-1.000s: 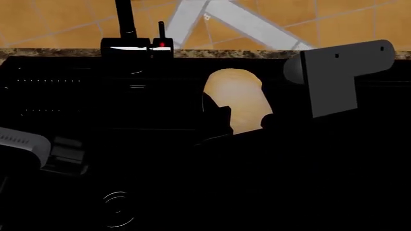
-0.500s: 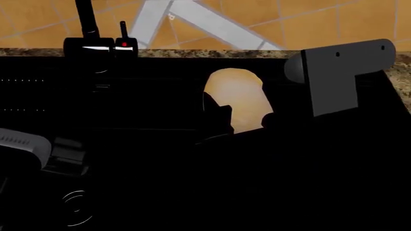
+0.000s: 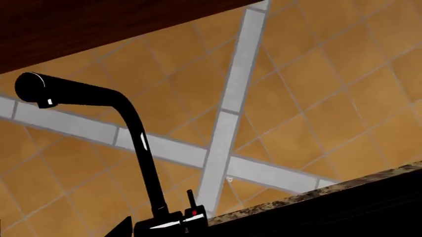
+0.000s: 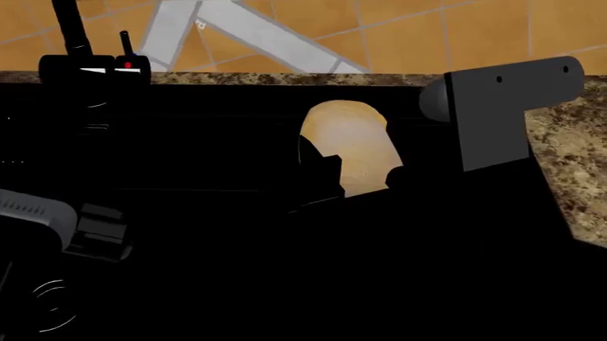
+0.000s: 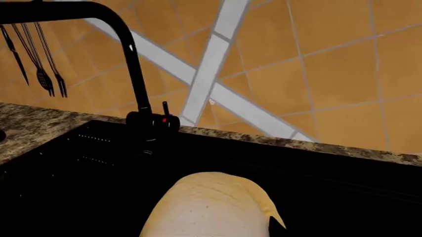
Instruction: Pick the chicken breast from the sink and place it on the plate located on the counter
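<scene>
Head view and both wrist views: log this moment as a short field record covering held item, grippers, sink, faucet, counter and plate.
held item: chicken breast, pale beige, over the dark sink
right gripper: shut on the chicken breast, a dark finger on each side
left gripper: not in view; only part of the left arm shows
faucet: black, red dot at its base
counter: speckled granite beside the sink
plate: not visible in any view

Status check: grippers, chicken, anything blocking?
Right gripper shut on chicken, over sink. Left gripper not in view. Plate not in view. No obstruction seen.
</scene>
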### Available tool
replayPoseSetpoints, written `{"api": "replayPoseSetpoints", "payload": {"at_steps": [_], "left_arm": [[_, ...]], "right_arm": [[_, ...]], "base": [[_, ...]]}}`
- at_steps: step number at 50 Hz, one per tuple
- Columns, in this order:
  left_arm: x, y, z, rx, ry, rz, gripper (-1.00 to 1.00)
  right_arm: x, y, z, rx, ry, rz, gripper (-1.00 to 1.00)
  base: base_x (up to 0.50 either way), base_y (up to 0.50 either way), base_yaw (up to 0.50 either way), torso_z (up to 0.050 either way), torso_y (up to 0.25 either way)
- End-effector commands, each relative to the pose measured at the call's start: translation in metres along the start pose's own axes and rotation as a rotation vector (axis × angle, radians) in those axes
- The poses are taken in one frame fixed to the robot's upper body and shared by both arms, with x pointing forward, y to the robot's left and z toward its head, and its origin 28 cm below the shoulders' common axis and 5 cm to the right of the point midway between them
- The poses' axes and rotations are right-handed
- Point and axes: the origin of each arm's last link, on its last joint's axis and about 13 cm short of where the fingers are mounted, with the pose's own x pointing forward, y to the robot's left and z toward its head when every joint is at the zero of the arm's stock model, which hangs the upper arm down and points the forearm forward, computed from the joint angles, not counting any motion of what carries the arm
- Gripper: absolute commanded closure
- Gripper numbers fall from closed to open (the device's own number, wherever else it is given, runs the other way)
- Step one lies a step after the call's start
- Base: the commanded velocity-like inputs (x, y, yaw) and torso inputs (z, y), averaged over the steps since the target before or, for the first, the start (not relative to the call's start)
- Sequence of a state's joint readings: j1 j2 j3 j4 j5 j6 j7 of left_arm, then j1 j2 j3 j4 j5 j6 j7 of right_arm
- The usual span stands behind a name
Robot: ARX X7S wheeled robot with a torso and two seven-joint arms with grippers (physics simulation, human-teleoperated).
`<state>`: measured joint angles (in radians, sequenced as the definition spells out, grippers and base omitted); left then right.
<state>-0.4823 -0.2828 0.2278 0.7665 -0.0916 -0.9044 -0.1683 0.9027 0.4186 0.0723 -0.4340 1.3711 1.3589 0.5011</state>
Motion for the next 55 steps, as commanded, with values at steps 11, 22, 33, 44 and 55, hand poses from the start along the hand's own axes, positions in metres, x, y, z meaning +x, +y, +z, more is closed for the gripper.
{"api": "replayPoseSetpoints", "payload": {"at_steps": [11, 22, 33, 44, 55], "left_arm": [[-0.0002, 0.0011, 0.0021, 0.0, -0.001, 0.003, -1.0], [-0.0003, 0.0009, 0.0023, 0.001, -0.002, 0.002, -1.0], [0.0009, 0.0001, 0.002, 0.001, -0.001, -0.001, -1.0], [0.0009, 0.0, 0.0027, 0.001, -0.003, -0.003, -1.0], [0.0004, 0.0003, 0.0027, 0.001, -0.003, -0.002, -1.0]], "right_arm": [[-0.0009, -0.0006, 0.0026, -0.014, -0.011, 0.003, 1.0], [-0.0013, -0.001, 0.0025, -0.014, -0.012, 0.002, 1.0], [-0.0012, -0.0016, 0.0029, -0.013, -0.011, 0.0, 1.0], [-0.0017, -0.0018, 0.0037, -0.013, -0.013, 0.0, 1.0], [-0.002, -0.0013, 0.0041, -0.015, -0.013, 0.0, 1.0]], "base": [[0.0, -0.24, 0.0, 0.0, 0.0], [0.0, -0.24, 0.0, 0.0, 0.0], [0.0, -0.24, 0.0, 0.0, 0.001], [0.0, -0.24, 0.0, 0.0, 0.0], [0.0, -0.24, 0.0, 0.0, 0.0]]}}
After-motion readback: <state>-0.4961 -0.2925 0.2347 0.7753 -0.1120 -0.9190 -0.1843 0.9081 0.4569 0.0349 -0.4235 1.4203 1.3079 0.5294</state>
